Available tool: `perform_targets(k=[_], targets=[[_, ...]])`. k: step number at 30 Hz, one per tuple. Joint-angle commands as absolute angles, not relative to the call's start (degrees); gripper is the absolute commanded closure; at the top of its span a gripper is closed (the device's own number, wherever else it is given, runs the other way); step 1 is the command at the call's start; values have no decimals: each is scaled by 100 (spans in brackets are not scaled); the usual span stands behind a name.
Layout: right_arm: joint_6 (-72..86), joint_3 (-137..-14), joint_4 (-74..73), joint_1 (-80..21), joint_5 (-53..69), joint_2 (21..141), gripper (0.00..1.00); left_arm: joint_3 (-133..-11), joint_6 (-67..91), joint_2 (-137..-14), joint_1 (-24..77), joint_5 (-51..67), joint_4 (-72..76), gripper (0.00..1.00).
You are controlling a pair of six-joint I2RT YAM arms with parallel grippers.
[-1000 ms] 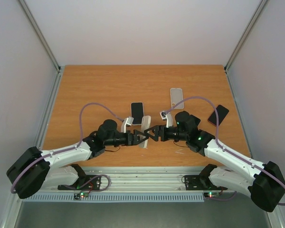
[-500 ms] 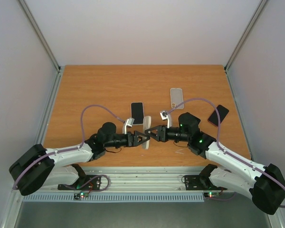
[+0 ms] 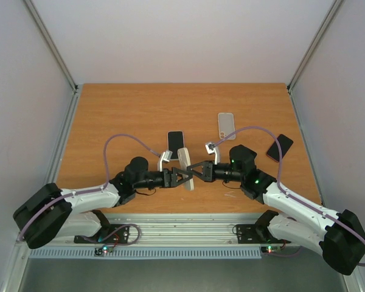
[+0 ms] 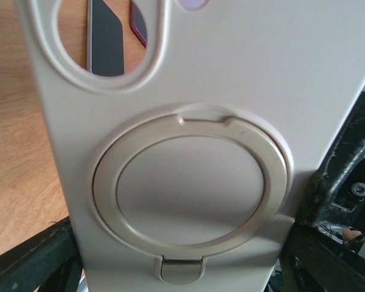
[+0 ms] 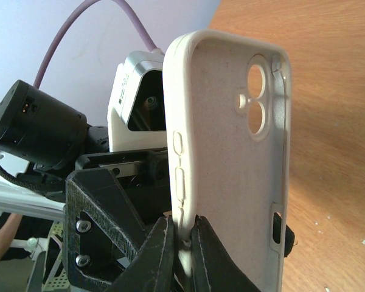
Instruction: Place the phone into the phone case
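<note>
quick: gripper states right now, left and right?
Left gripper: jaws wide, closed on the phone case across its width.
Right gripper: jaws shut, pinching the phone case's edge.

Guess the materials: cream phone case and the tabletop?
The phone case is matte cream, likely silicone or soft plastic: faintly speckled inside, moulded side buttons, a fold-out ring on its back. Whether it flexes can't be told. The table shows orange-brown wood grain, smooth with a slight sheen; probably laminate rather than solid wood.
</note>
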State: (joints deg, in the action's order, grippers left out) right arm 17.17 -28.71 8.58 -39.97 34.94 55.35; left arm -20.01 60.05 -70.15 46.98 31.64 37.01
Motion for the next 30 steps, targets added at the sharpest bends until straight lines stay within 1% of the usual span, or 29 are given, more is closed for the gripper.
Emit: perform_targets(k=[1,5,8,12,16,19,23,26,30], targets=[[1579,-2886,1110,-3998,3713,5389,99,-1888,6020,-7228,4719,3090,4145,16],[1288,-3029,609,-3998,3559,5361,99,-1797,5949,-7316,4719,2929,4013,8],[936,-3250,-128,-4006,3296,5372,99,-1792,5738,-7221,4719,2647,3479,1],[422,-3642,-1244,-4014,2684,5489,99,-1903,5335,-6812,4717,2040,2233,1],[-12,-4083,-2243,-4162,1919,5757,99,-2131,4963,-6241,4716,1120,748,1],[-262,-4393,-2789,-4475,1027,6070,99,-2369,4727,-5756,4712,245,-576,1],[-330,-4859,-3361,-5109,-366,6720,99,-2700,4827,-5289,4715,-1085,-2373,1],[-249,-5174,-3658,-5452,-1074,7301,99,-2817,4913,-5032,4717,-1553,-3036,1],[-97,-5540,-3873,-5796,-1685,8019,99,-2733,5109,-4725,4718,-1842,-3396,1]])
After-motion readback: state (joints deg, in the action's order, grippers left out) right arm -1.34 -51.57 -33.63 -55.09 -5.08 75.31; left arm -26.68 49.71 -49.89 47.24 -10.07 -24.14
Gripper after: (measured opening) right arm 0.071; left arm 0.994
